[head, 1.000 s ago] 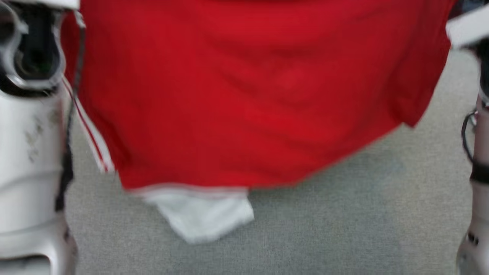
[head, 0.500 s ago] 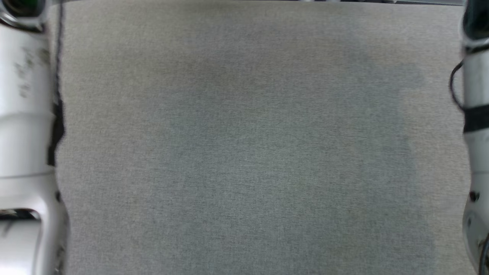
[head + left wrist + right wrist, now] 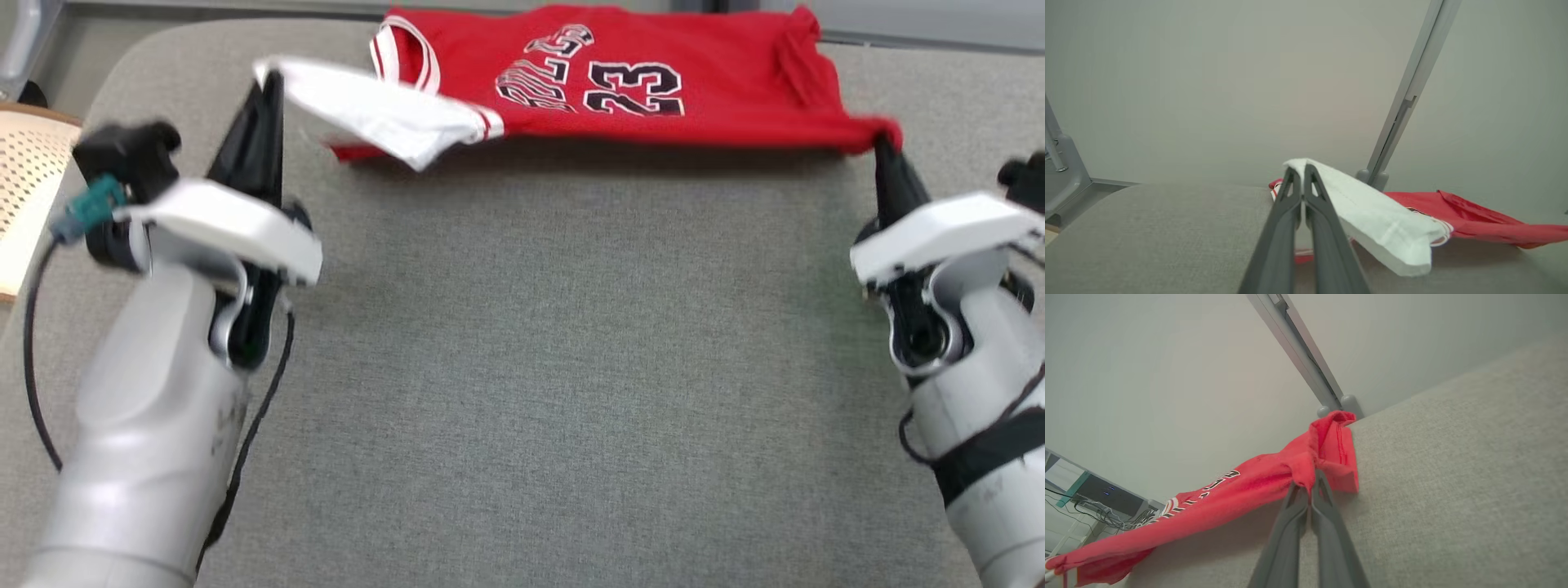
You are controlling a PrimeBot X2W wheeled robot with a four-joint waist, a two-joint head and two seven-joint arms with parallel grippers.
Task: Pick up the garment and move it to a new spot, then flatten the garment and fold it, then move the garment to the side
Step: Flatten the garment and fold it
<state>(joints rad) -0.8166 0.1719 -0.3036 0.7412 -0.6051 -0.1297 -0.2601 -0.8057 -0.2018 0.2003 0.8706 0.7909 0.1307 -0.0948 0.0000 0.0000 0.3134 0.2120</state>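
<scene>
Left gripper [image 3: 269,86] is pinched shut on the white panel of the red jersey [image 3: 620,90], and right gripper [image 3: 888,155] is pinched shut on a bunched red corner. Jersey is stretched between them along the far edge of the grey fabric desk [image 3: 531,367], number 23 facing up. Can't tell if the middle touches the desk.

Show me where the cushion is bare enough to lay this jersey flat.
The widest bare patch is the grey cushion in the middle, bordered by the jersey at the far edge and the left forearm and right forearm at the sides. Crowded: the far strip, where the left fingers pinch the white part and the right fingers the red corner.
</scene>
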